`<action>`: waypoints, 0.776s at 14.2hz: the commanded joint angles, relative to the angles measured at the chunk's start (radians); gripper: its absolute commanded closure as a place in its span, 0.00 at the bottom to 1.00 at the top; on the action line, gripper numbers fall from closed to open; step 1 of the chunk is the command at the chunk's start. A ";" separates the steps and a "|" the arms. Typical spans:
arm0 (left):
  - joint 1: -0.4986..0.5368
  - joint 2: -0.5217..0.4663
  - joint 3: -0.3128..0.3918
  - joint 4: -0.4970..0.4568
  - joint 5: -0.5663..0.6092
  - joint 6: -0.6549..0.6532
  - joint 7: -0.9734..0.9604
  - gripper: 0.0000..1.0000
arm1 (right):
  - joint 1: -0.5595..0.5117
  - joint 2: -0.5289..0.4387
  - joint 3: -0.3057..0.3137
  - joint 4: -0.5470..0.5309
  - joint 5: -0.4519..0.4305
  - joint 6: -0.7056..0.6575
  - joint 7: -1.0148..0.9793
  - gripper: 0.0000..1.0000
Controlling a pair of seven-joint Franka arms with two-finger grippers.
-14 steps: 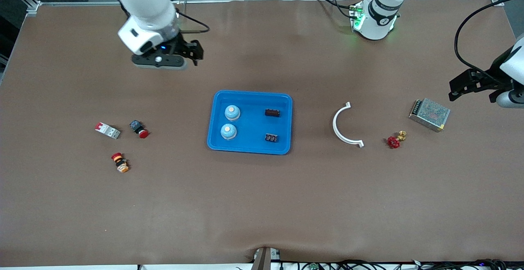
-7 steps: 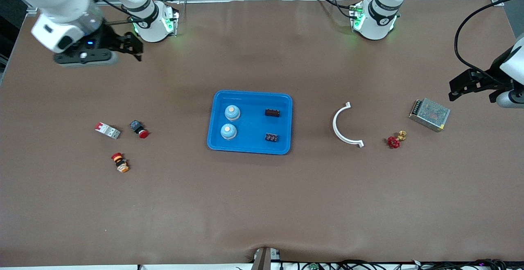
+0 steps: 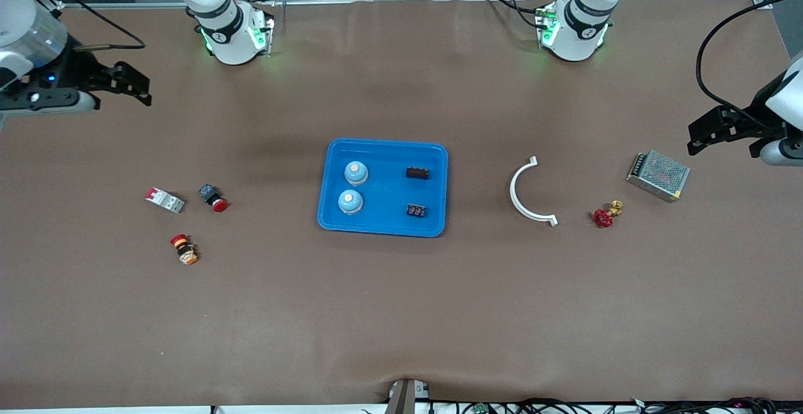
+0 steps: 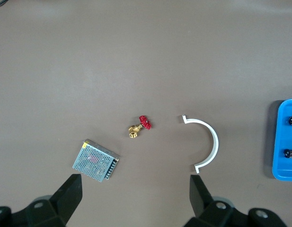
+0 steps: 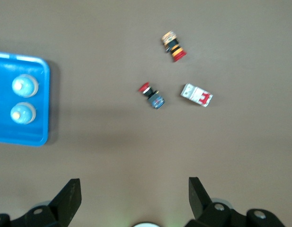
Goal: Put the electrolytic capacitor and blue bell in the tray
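Since both bells (image 3: 355,173) and capacitors (image 3: 417,173) are lying in the tray (image 3: 382,148), the right claw (image 3: 128,81) and left claw (image 3: 706,133) are being held open, empty, over opposite table edges.

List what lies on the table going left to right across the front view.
White-and-red breaker block → red-capped push button → bright-blue plastic tray → white curved plastic bracket → red-handled brass valve → metal mesh-covered power supply box.

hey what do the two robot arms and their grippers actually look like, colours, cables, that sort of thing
Both arms are glossy white with black bands at the joints. Each base glows green and has black cables. The right gripper and left gripper are black with blocky black fingers. A small blue light shows on the right wrist, and a thick black cable loops to the left wrist.
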 commanded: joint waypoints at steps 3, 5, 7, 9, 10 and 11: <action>-0.003 0.009 0.000 0.016 -0.008 0.007 -0.012 0.00 | -0.062 0.083 0.020 0.055 -0.051 0.081 -0.006 0.00; -0.005 0.009 0.000 0.013 -0.008 0.007 -0.012 0.00 | -0.066 0.152 0.020 0.163 -0.048 0.072 -0.006 0.00; -0.005 0.009 0.000 0.013 -0.008 0.007 -0.012 0.00 | -0.069 0.218 0.020 0.287 -0.041 0.023 -0.007 0.00; -0.005 0.009 0.000 0.013 -0.008 0.005 -0.012 0.00 | -0.075 0.252 0.020 0.336 -0.037 0.003 -0.009 0.00; -0.005 0.009 0.000 0.014 -0.008 0.007 -0.012 0.00 | -0.076 0.255 0.020 0.335 -0.037 0.002 -0.009 0.00; -0.005 0.009 0.000 0.013 -0.008 0.007 -0.012 0.00 | -0.077 0.255 0.020 0.333 -0.037 0.003 -0.018 0.00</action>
